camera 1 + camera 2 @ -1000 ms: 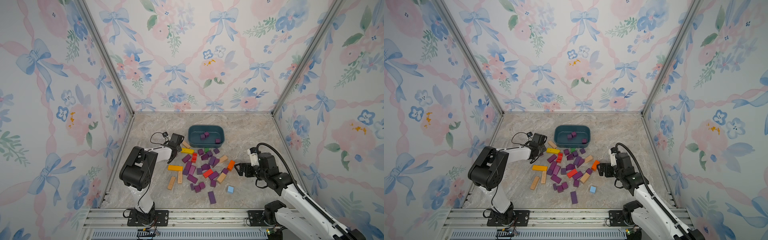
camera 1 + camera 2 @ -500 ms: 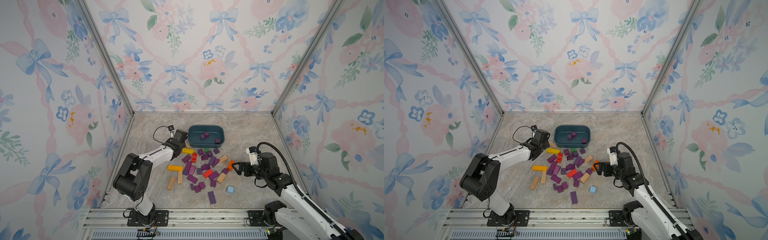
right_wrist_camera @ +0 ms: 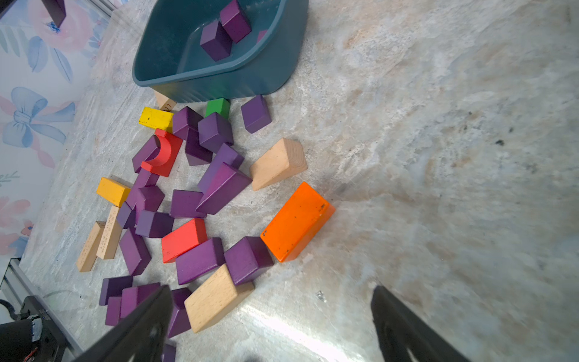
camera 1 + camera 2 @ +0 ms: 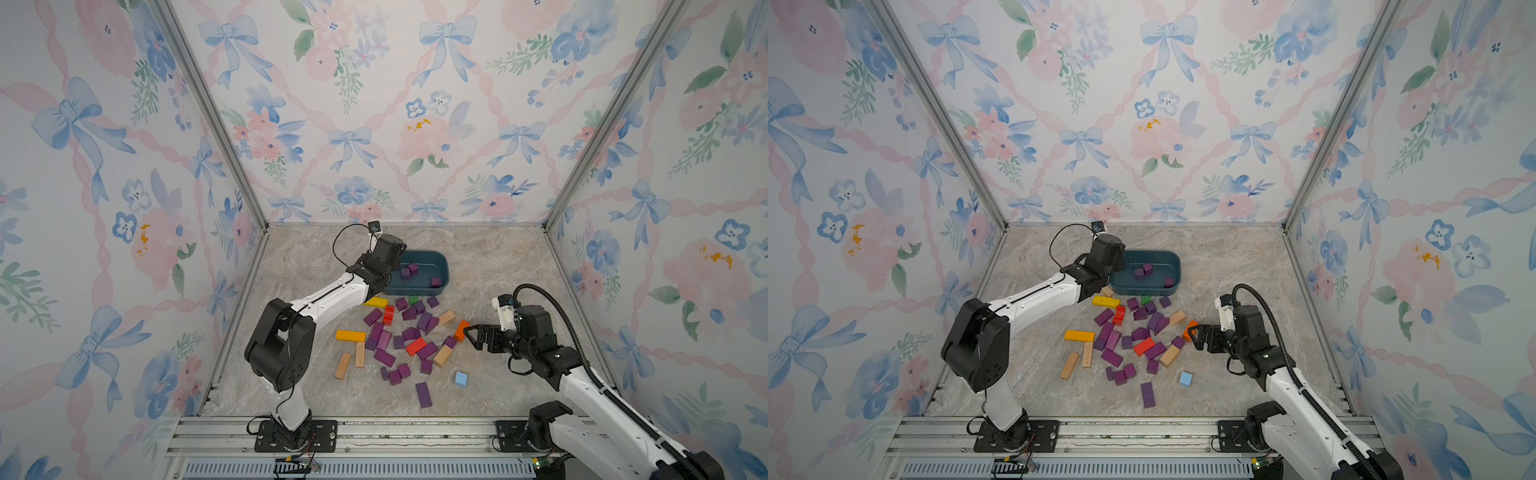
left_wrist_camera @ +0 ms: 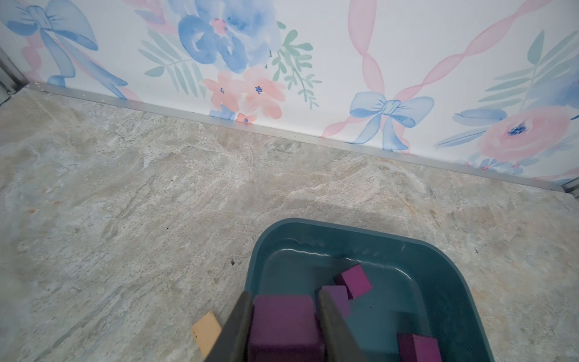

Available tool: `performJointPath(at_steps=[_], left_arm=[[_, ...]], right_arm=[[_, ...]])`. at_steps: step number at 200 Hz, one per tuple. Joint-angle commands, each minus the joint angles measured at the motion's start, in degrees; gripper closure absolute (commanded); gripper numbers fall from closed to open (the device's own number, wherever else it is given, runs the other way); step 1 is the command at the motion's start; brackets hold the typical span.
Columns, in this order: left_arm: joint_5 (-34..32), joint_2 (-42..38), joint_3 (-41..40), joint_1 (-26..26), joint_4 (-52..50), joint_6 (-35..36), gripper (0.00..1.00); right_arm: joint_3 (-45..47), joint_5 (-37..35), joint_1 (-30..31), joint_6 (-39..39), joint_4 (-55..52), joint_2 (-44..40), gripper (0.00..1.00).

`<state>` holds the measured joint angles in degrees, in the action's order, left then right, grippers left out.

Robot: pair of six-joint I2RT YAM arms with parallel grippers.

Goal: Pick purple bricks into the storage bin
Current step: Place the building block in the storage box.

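Note:
My left gripper is shut on a purple brick, hanging over the far left corner of the dark teal storage bin. In both top views the left wrist covers that far corner of the bin. Three purple bricks lie inside the bin. Several more purple bricks lie scattered on the floor in front of it. My right gripper stands open and empty low at the heap's right edge, beside an orange block.
Red, yellow, orange, green and tan blocks are mixed among the purple ones. A light-blue cube sits apart near the front. Papered walls enclose the marbled floor on three sides.
My left arm has swung back and to the right, from beside the yellow block to over the bin's corner. The right gripper has barely moved.

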<state>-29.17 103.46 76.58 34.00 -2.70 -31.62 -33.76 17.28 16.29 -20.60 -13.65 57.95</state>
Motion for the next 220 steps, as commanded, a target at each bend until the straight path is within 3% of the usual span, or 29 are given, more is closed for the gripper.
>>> performJointPath(at_steps=[1,40,73,88,119,151,185,220], left_arm=[[-0.48,5.51,4.16,0.11,-0.44,3.83,0.74],[2.05,11.92,10.06,-0.70,-0.42,5.40,0.71],[2.16,12.42,10.88,-0.71,-0.43,6.29,0.28],[2.01,11.19,10.04,-0.64,-0.38,6.80,0.18],[-0.14,7.15,6.63,-0.69,-0.24,8.31,0.13],[2.16,0.17,0.29,-0.30,1.11,8.56,0.11],[2.96,-11.08,-12.35,1.15,7.92,10.96,0.10],[9.85,-23.97,-27.40,1.58,18.29,14.25,0.08]], right_arm=[[0.45,-1.56,-0.57,-0.40,-0.15,1.33,0.03],[0.30,-3.07,-1.08,-0.22,-0.76,3.10,0.03],[0.10,-2.82,-1.09,-0.74,-0.67,3.48,0.03],[-0.12,-3.07,-1.09,-1.10,-0.92,3.71,0.03],[-1.25,-3.21,-1.09,-1.28,-1.38,6.03,0.03],[-3.95,-1.54,-0.64,-1.37,-2.16,9.79,0.03],[-6.91,-4.36,3.44,-1.80,-2.38,11.38,0.03],[-11.91,-10.05,10.25,-1.63,-4.23,15.05,0.03]])
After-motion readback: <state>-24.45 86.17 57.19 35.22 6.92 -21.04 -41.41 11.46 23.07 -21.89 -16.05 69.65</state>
